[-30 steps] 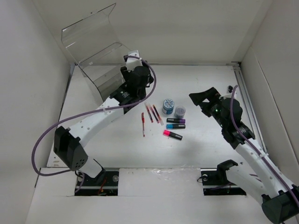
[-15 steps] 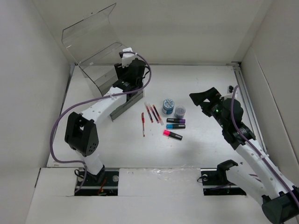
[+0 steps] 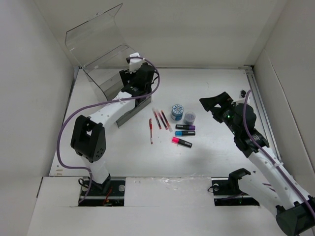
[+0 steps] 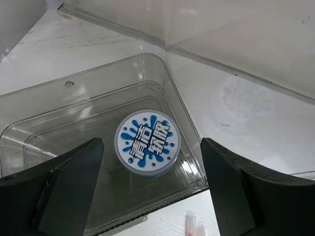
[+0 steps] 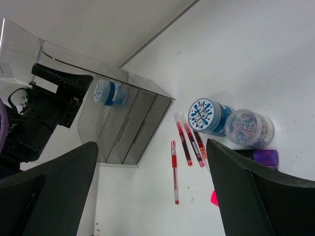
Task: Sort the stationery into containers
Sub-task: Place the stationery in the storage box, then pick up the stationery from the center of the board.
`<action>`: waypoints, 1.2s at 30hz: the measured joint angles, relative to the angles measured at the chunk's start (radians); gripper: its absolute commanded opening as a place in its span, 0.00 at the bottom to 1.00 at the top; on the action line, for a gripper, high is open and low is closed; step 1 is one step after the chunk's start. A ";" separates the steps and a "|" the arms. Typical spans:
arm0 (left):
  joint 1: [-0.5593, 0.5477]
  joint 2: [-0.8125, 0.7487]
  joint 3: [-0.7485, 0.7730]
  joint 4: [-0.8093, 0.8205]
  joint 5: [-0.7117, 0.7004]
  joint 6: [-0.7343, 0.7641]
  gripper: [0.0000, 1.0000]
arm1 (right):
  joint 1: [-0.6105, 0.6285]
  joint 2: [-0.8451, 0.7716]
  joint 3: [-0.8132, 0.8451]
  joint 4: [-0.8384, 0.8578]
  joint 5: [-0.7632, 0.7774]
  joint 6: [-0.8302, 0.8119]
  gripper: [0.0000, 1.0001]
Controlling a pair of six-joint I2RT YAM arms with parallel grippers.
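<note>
A clear acrylic box (image 3: 106,86) stands at the far left with its curved lid (image 3: 93,34) raised. My left gripper (image 3: 134,78) hovers over it, open and empty. In the left wrist view my gripper (image 4: 150,194) is above one round tub (image 4: 147,142) that lies inside the box's top compartment (image 4: 59,123), clear of both fingers. Two more tubs (image 3: 177,111) (image 3: 189,117) stand mid-table. Beside them lie the purple (image 3: 185,127), blue (image 3: 185,132) and pink (image 3: 181,142) markers and several red pens (image 3: 160,119) (image 3: 150,130). My right gripper (image 3: 215,105) is open and empty, raised to the right of them.
The box's shallow drawers (image 5: 130,130) face the pens. White walls enclose the table on the left, back and right. A rail (image 3: 256,98) runs along the right edge. The right wrist view shows the tub in the box (image 5: 105,92) and the pens (image 5: 174,171).
My left gripper has moved a little left and back over the box, and its elbow has moved right. The right arm and the items on the table have not moved.
</note>
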 measured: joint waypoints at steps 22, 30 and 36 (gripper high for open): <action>-0.269 -0.167 -0.271 0.140 0.408 -0.035 0.88 | 0.002 0.007 -0.004 0.003 -0.002 -0.010 0.68; -0.271 0.055 -0.220 0.130 0.531 -0.022 0.89 | 0.002 -0.014 -0.017 0.009 0.047 -0.011 0.90; -0.276 0.128 -0.138 0.131 0.542 -0.008 0.91 | 0.002 -0.014 -0.017 0.009 0.054 -0.011 0.91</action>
